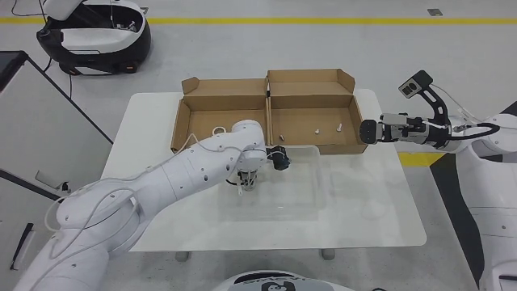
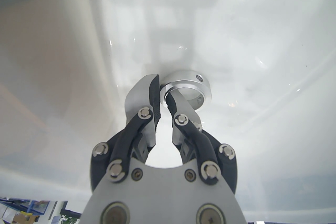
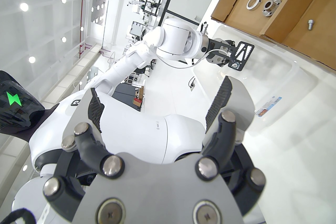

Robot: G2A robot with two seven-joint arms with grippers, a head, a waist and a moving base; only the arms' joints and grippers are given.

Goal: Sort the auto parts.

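My left gripper [image 2: 162, 89] is down inside the clear plastic tray [image 1: 315, 202]. It is shut on the wall of a silver metal ring [image 2: 194, 83] that lies on the tray floor, with one finger inside the ring and the other outside. From above, this gripper [image 1: 246, 182] sits at the tray's left end. My right gripper [image 3: 160, 84] stands open with nothing between its fingers. In the top view it [image 1: 365, 132] hovers beside the right end of the cardboard box [image 1: 226, 95].
The two-compartment cardboard box [image 3: 225, 7] stands behind the tray. One compartment holds a flat ring [image 3: 252, 3] and a flanged collar [image 3: 270, 7]; the neighbouring one holds three small bolts [image 3: 310, 24]. White tabletop [image 1: 380, 210] lies to the tray's right.
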